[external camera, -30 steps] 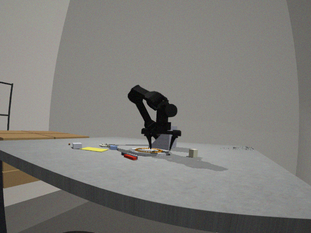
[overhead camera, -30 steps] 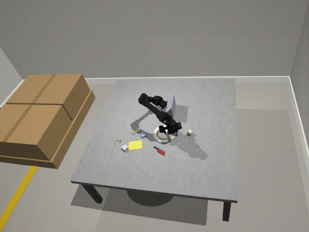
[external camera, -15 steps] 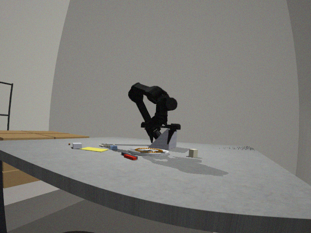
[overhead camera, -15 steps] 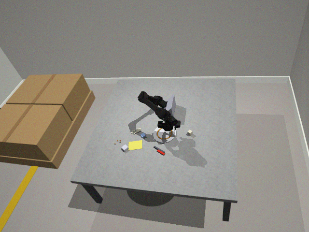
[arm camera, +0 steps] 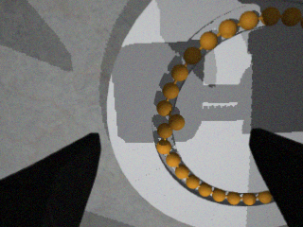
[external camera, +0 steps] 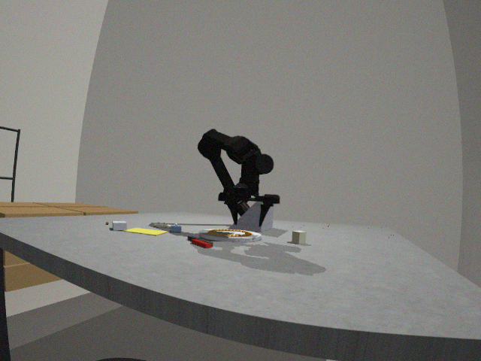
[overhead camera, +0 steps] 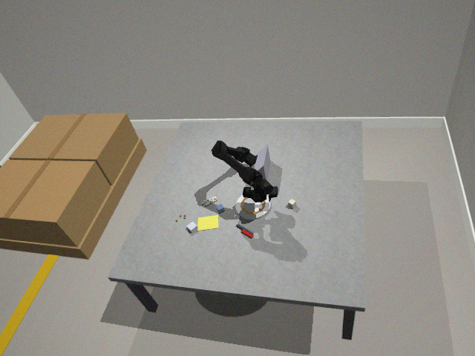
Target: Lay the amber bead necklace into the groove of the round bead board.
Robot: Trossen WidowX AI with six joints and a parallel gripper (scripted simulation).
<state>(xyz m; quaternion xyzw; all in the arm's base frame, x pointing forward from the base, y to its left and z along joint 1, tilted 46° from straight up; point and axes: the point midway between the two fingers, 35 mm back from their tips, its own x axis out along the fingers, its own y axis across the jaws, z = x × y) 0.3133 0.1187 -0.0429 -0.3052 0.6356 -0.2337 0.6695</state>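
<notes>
The amber bead necklace (overhead camera: 246,210) (external camera: 229,232) (arm camera: 171,91) lies as a ring on the round white bead board (overhead camera: 268,211) (external camera: 254,237) (arm camera: 137,165). In the wrist view most of its beads follow the curved groove, and one bead sits beside the line on the inner side. My gripper (overhead camera: 263,199) (external camera: 250,217) (arm camera: 174,139) is open and empty. It hangs a little above the board's far side, with one finger on each side of the necklace's arc and neither touching the beads.
A grey wedge block (overhead camera: 263,156) (external camera: 257,226) stands just behind the board. A cream cube (overhead camera: 292,203) (external camera: 298,237) lies to its right. A red bar (overhead camera: 245,231) (external camera: 201,243), a blue cube (overhead camera: 220,208), a yellow sheet (overhead camera: 208,222), a white cube (overhead camera: 191,227) and a speckled strand (overhead camera: 209,201) lie to its left and front.
</notes>
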